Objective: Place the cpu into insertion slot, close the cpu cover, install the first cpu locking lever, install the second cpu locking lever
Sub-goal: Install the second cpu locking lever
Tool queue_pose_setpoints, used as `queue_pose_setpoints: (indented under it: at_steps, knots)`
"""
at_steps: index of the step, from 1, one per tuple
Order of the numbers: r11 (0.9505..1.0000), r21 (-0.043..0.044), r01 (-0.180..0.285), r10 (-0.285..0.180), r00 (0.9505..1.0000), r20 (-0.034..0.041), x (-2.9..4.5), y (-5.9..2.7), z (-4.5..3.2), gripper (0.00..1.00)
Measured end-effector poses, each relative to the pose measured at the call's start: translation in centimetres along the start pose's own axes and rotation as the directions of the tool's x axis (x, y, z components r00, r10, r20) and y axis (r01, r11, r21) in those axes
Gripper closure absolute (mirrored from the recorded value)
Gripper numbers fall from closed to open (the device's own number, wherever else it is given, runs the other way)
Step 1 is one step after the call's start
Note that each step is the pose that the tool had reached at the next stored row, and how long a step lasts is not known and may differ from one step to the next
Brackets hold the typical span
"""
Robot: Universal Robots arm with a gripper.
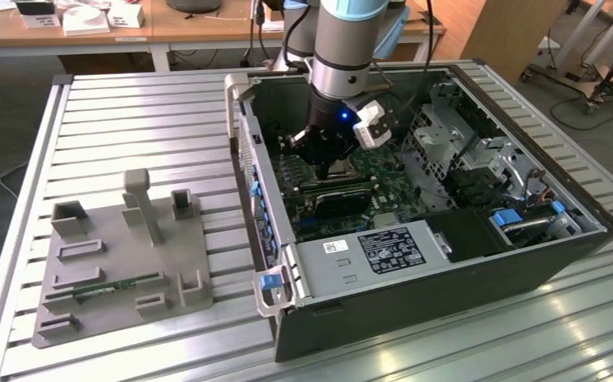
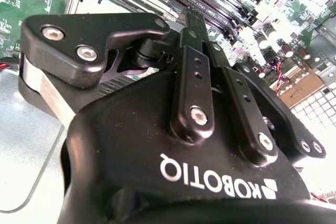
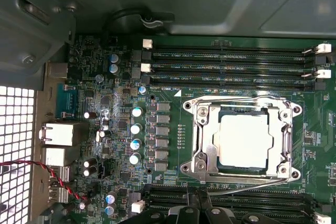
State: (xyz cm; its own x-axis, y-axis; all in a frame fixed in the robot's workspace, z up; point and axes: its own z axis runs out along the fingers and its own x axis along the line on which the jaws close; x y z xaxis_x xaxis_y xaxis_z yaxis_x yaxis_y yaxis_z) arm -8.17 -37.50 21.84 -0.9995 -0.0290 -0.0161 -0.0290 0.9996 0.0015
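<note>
Gripper (image 2: pixel 189 51) links and housing sit nearest the lens in the second wrist view. The gripper is clamped shut on nothing. White lettering on its housing appears inverted there. In the exterior view the gripper hangs low inside the computer case (image 1: pixel 423 302), directly above the insertion slot (image 3: pixel 294 111), presumably to work the socket hardware. The cpu (image 3: pixel 245 140) lies flat in that slot, silver top up. The cpu cover (image 3: pixel 206 145) appears to lie down around it, its window framing the chip. Thin wire locking levers (image 3: pixel 236 98) run along two sides of the frame; whether they are latched cannot be told. Long black memory slots (image 3: pixel 231 69) flank the socket on the green motherboard (image 3: pixel 315 145). The case lies on its side, opened, which likely gives access from above. A printed label (image 1: pixel 392 248) sits on its top face.
</note>
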Motion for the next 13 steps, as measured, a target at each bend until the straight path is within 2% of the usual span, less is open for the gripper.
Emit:
queue_pose_setpoints:
  at_steps: [5,6,13]
  knots:
    - [1.0000,0.0000,0.000,0.000,1.0000,0.0000,0.06,0.00,0.19,0.90]
    - [1.0000,0.0000,0.000,0.000,1.0000,0.0000,0.21,0.00,0.65,0.90]
    - [1.0000,0.0000,0.000,0.000,1.0000,0.0000,0.23,0.00,0.73,0.90]
